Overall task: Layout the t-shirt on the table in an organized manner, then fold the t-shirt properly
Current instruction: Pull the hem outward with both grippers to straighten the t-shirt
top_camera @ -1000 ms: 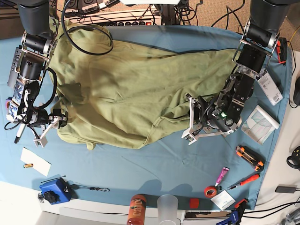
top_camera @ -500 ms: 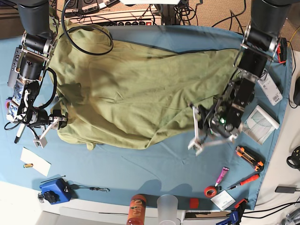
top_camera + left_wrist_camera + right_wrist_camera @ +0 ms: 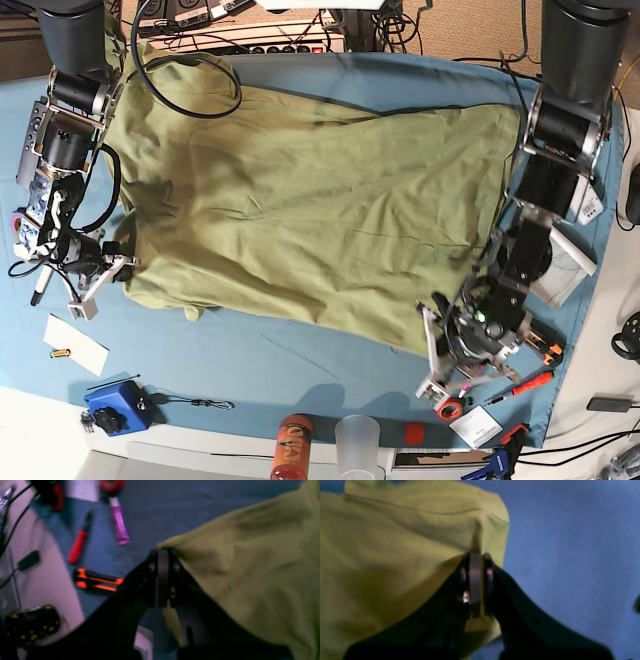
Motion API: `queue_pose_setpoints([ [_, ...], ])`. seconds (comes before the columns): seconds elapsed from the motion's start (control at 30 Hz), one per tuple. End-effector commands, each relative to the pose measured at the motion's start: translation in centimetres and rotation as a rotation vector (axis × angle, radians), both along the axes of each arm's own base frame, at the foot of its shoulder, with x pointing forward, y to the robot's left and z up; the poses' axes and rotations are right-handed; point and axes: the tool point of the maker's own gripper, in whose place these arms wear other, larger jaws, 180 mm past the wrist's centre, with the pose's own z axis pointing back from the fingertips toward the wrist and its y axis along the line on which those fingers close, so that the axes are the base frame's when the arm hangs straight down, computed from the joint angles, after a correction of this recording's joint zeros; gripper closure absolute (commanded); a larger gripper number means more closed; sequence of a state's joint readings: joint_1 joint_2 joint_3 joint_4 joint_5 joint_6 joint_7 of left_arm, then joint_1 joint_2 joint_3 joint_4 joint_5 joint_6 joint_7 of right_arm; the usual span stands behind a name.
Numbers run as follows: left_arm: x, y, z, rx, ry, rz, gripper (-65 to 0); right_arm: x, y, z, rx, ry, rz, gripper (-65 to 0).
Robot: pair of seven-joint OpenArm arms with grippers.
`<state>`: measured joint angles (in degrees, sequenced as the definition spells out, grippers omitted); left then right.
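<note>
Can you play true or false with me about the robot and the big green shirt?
1. Both grippers are pinching the t-shirt. True: the left gripper and the right gripper are shut on its edge.
2. The shirt is neatly folded. False: it lies spread out, unfolded.
3. The table is blue. True.
4. The shirt has a big picture on it. False: it is plain green.
5. The purple tube lies on the shirt. False: it lies on the table beside it.

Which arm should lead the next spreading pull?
Left, probably. Left gripper is shut on the t-shirt corner, with its hem slanting and bare table nearby. Right gripper grips too, but its edge looks nearly squared.
</note>
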<state>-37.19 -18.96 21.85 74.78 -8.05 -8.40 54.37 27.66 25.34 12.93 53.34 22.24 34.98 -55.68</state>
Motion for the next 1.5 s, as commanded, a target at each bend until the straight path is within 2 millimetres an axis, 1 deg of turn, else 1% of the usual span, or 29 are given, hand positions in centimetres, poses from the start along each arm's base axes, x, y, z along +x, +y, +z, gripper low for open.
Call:
queue_pose_setpoints([
  [0.0, 1.8, 0.7, 2.6, -0.002, -0.074, 0.013, 0.0, 2.0, -0.9, 3.1, -0.021, -0.095, -0.008, 0.0],
  [0.1, 3.0, 2.1, 2.4, 0.0, -0.075, 0.04, 0.0, 3.3, -1.3, 4.8, -0.047, -0.138, -0.013, 0.0],
  [0.27, 4.3, 4.5, 2.5, 0.024, -0.098, 0.106, 0.0, 5.9, -2.4, 8.4, -0.097, -0.238, -0.051, 0.0],
  [0.33, 4.5, 4.9, 2.2, 0.031, -0.097, 0.113, 0.0, 6.5, -2.6, 9.6, -0.103, -0.26, -0.064, 0.0],
  [0.4, 4.6, 5.0, 2.1, 0.027, -0.106, 0.109, 0.0, 6.9, -2.7, 10.2, -0.106, -0.272, -0.066, 0.0],
  [0.63, 5.6, 4.2, 3.2, -0.007, -0.185, 0.072, 0.0, 7.5, -3.1, 11.2, -0.136, -0.328, -0.069, 0.0],
  [0.77, 5.9, 3.9, 3.8, -0.015, -0.211, 0.062, 0.0, 8.0, -4.2, 12.0, -0.16, -0.381, -0.135, 0.0],
  [0.87, 6.4, 4.7, 4.7, -0.001, -0.265, 0.121, 0.0, 8.4, -4.2, 12.7, -0.152, -0.424, -0.15, 0.0],
  [0.93, 6.7, 5.7, 5.4, 0.004, -0.301, 0.186, 0.0, 8.4, -4.0, 12.6, -0.144, -0.421, -0.144, 0.0],
  [0.97, 6.8, 6.0, 5.7, 0.011, -0.313, 0.201, -4.1, 8.4, -3.9, 12.5, -0.143, -0.415, -0.142, 0.0],
  [1.0, 6.8, 6.1, 5.8, 0.018, -0.317, 0.204, -10.4, 8.4, -3.7, 12.3, -0.14, -0.41, -0.135, 0.0],
  [1.03, 6.8, 6.2, 5.8, 0.022, -0.319, 0.203, -16.4, 8.5, -3.3, 12.3, -0.136, -0.41, -0.121, -1.8],
  [1.07, 6.9, 6.1, 5.9, 0.02, -0.322, 0.2, -20.8, 8.5, -3.0, 12.1, -0.132, -0.408, -0.112, -6.3],
  [1.1, 6.9, 6.0, 5.8, 0.02, -0.322, 0.199, -22.7, 8.6, -2.6, 12.0, -0.127, -0.407, -0.105, -10.7],
  [1.17, 6.9, 6.0, 5.8, 0.019, -0.322, 0.2, -22.9, 8.8, -1.8, 11.8, -0.114, -0.408, -0.084, -17.3],
  [1.2, 6.9, 5.9, 5.9, 0.018, -0.322, 0.2, -22.9, 8.8, -1.4, 11.7, -0.108, -0.407, -0.078, -18.6],
  [1.27, 6.8, 6.1, 5.8, 0.019, -0.322, 0.206, -22.9, 9.0, -0.8, 11.5, -0.097, -0.409, -0.073, -18.7],
  [1.4, 6.4, 8.0, 5.8, 0.019, -0.32, 0.339, -22.8, 9.2, -0.4, 11.5, -0.088, -0.42, -0.07, -18.6],
  [1.47, 5.9, 8.8, 5.3, 0.051, -0.283, 0.377, -22.8, 9.1, -0.5, 11.6, -0.09, -0.414, -0.073, -18.6],
])
